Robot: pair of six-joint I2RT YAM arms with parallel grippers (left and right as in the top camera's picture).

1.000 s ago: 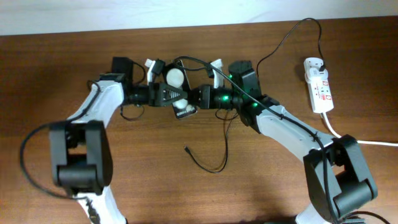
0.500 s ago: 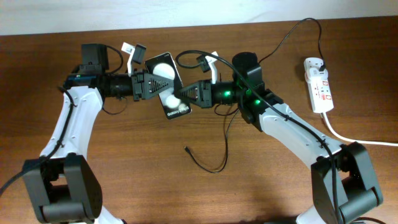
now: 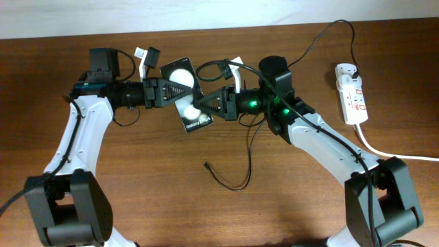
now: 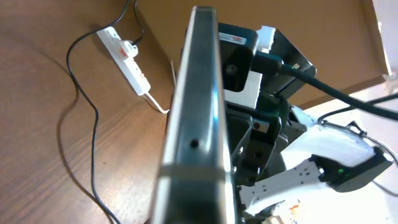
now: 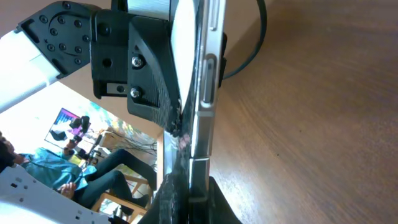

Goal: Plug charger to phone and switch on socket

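The black phone [image 3: 195, 121], with two white round spots and white text on its face, hangs above the table, gripped from both sides. My left gripper [image 3: 169, 93] is shut on its left edge and my right gripper [image 3: 207, 106] is shut on its right edge. Both wrist views show the phone edge-on [image 4: 193, 124] [image 5: 204, 93]. The charger, a thin black cable [image 3: 245, 165], loops over the table below, and its plug tip [image 3: 205, 164] lies free on the wood. The white socket [image 3: 351, 92] lies at the far right, with the cable's adapter plugged into its top end.
A thick white cord [image 3: 394, 156] runs from the socket off the right edge. The black cable arcs along the table's back edge [image 3: 329, 27] towards my right arm. In the left wrist view the socket [image 4: 124, 56] and cable [image 4: 93, 124] lie on the wood to the left.
Both arms have shifted, with the left arm swung out to the left. The phone has turned face-up between them. My left gripper has closed on the phone's left edge.
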